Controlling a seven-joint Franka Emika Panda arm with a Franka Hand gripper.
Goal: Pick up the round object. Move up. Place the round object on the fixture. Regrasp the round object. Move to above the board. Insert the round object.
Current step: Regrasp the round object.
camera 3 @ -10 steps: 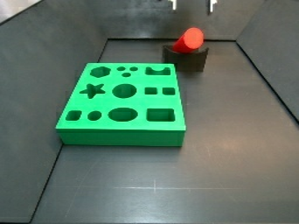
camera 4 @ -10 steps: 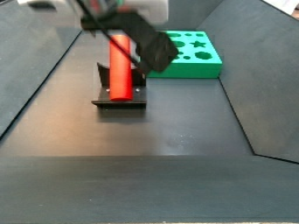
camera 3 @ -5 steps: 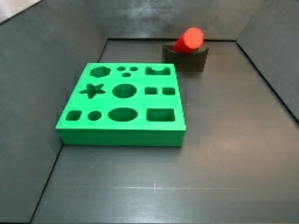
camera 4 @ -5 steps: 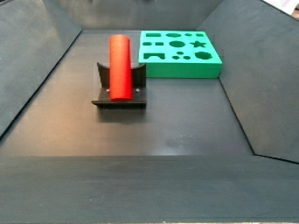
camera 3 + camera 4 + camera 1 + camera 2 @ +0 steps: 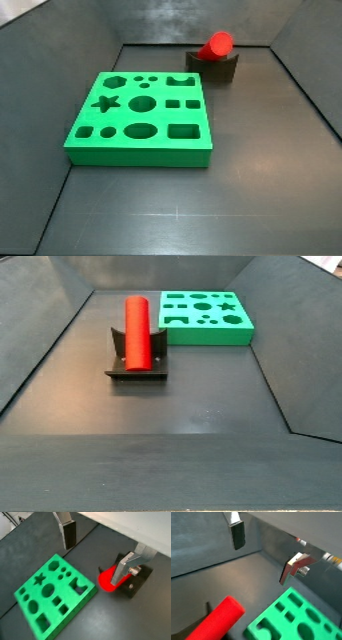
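The tool shows only in the wrist views, spread wide with nothing between its two fingers; it hangs well above the peg and does not touch it. In both side views the tool is out of frame.

The peg lies lengthwise in the notch of the fixture, only its upper end sticking out past the block. The fixture stands near the far edge of the worktop, about midway between the far corners. The board lies flat just beside it, apart from it, nearer the worktop's middle.

There is one peg, one fixture, one board and two fingers.

Compared with a second ago, the tool has left both side views; peg, fixture and board have not moved.
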